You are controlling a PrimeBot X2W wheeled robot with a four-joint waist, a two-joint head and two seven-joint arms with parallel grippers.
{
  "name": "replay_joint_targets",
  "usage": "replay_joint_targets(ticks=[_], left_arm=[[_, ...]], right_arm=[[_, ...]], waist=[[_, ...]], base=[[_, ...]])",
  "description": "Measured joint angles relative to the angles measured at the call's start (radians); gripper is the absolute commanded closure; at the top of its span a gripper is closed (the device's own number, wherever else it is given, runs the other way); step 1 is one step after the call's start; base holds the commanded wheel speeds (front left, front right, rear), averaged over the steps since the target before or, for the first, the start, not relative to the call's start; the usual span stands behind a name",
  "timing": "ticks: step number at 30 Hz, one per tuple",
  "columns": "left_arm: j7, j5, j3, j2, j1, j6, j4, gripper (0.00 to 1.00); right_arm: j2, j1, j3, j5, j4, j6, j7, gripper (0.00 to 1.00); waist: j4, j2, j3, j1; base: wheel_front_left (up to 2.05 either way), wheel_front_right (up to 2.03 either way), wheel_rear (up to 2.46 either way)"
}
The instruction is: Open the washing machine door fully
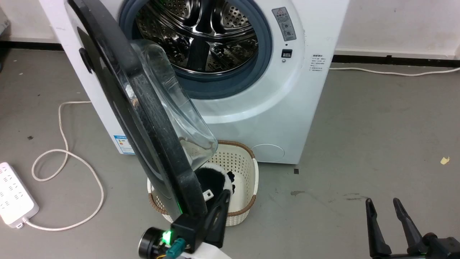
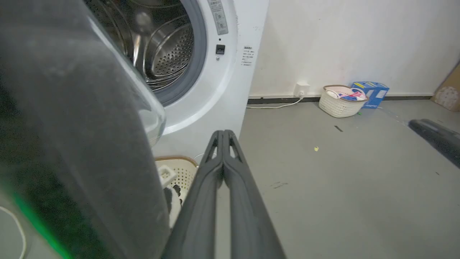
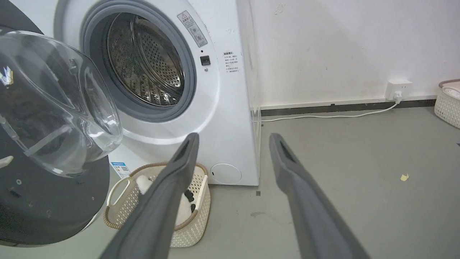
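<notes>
The door (image 1: 118, 108) stands beside left claw (image 1: 225, 195), maybe touching.

grey floor (image 1: 359, 126), washing machine (image 1: 287, 118) on it, cream basket (image 1: 245, 169) in front, power strip (image 1: 14, 196), white cable (image 1: 102, 194), perhaps a tape scrap (image 1: 445, 160)

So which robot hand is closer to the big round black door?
Left. The left hand, fingers shut, is right by the lower edge of the big round glossy black door. The right hand, open, is well off to the right, over grey floor.
</notes>
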Motion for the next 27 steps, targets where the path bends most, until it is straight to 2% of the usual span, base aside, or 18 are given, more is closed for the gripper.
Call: replay_joint_targets(ticks=[6, 13, 21, 27], left_arm=[[-0.051, -0.034, 0.029, 0.000, -0.021, 0.024, 0.083, 1.00], [-0.068, -0.051, 0.030, -0.003, -0.021, 0.025, 0.119, 1.00], [-0.063, -0.061, 0.046, 0.024, -0.018, 0.029, 0.117, 1.00], [-0.056, -0.090, 0.108, 0.048, -0.018, 0.061, 0.098, 1.00]], right_arm=[[0.000, 0.000, -0.008, 0.000, 0.002, 0.000, 0.000, 0.00], [0.001, 0.001, -0.004, 0.001, 0.009, 0.000, 0.000, 0.00], [0.001, 0.011, 0.006, 0.004, 0.019, 0.000, 0.000, 0.00], [0.001, 0.011, 0.010, 0.002, 0.019, 0.000, 0.000, 0.00]], waist=[[0.025, 0.0000, 0.003, 0.0000], [0.086, 0.0000, -0.011, 0.0000], [0.216, 0.0000, -0.027, 0.0000], [0.330, 0.0000, -0.030, -0.0001]], base=[[0.00, 0.00, 0.00], [0.00, 0.00, 0.00], [0.00, 0.00, 0.00], [0.00, 0.00, 0.00]])
